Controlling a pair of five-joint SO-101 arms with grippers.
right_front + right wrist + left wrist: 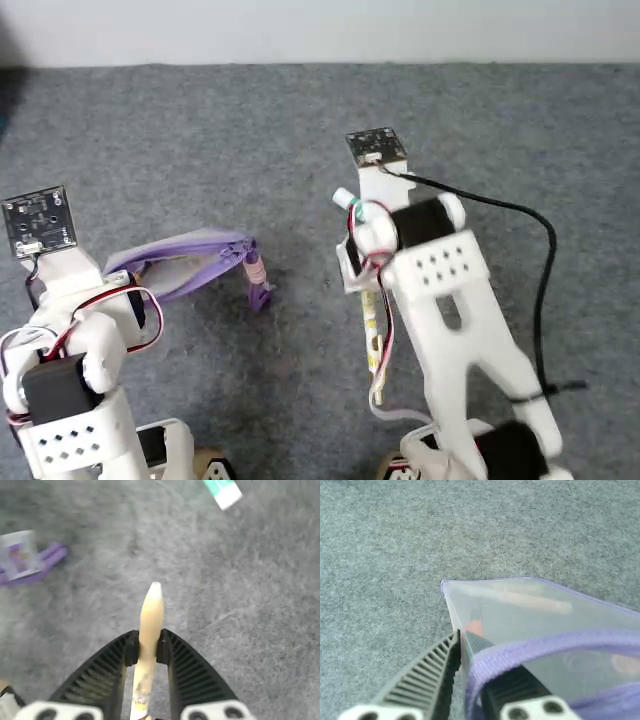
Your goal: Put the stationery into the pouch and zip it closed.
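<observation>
**High view:** A purple-trimmed pouch [185, 255] is held above the grey table [200, 130] at about 9 o'clock from the middle. Its end with the small pink pull [255, 270] is turned toward 3 o'clock. The left arm [70, 350] stands at 7 o'clock, at the pouch's other end. The right arm [450, 300] rises from 5 o'clock with a pale pen [372, 325] beneath it, and the pen's visible length runs toward 6 o'clock. A green-and-white item [345, 198] lies close beside this arm's head, near the middle of the table. A black cable [540, 260] curves down at 3 o'clock.

**Left wrist view:** The left jaws are clamped on the pouch's translucent wall, just beside its purple rim. A pale stick [530, 600] and an orange piece [475, 627] show dimly through the wall.

**Right wrist view:** The right jaws grip the cream pen, whose tip juts past the fingertips above the table. The green-and-white item and the pouch's purple end lie farther off, well apart from each other.
</observation>
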